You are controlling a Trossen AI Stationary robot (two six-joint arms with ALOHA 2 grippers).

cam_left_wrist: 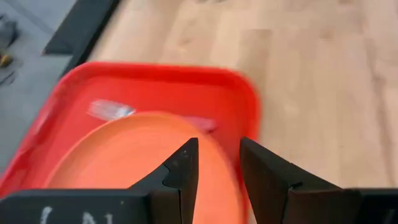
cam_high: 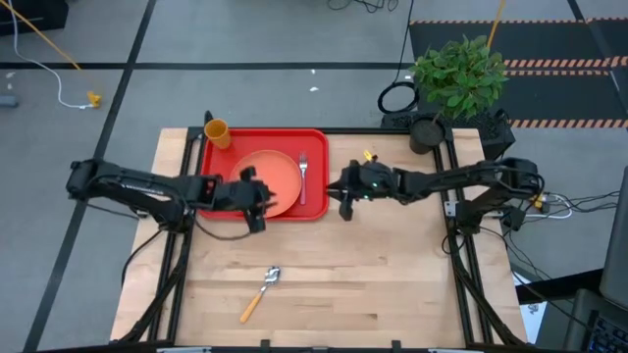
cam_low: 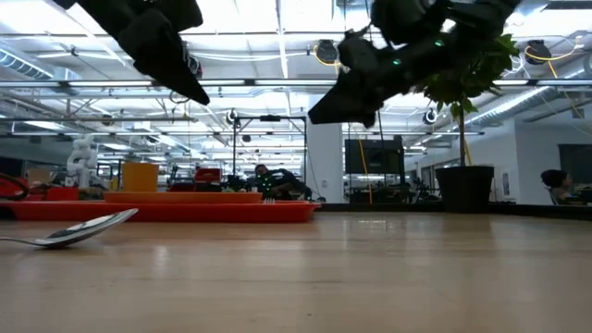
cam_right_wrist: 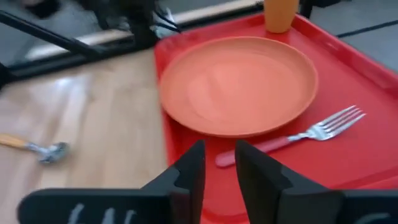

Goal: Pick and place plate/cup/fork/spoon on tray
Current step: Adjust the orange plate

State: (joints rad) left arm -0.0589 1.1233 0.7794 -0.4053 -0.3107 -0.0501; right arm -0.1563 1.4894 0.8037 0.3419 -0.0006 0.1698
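Note:
The red tray lies at the table's far left of centre. On it lie the orange plate, the yellow cup upright in the far left corner, and the pink-handled fork flat beside the plate. The orange-handled spoon lies on the bare table near the front edge. My left gripper hovers open and empty over the plate's near edge. My right gripper hovers open and empty just right of the tray, facing the fork.
A potted plant stands at the table's far right corner. Bare wood lies between the tray and the spoon and across the table's right half. In the low view the spoon's bowl rests on the table in front of the tray.

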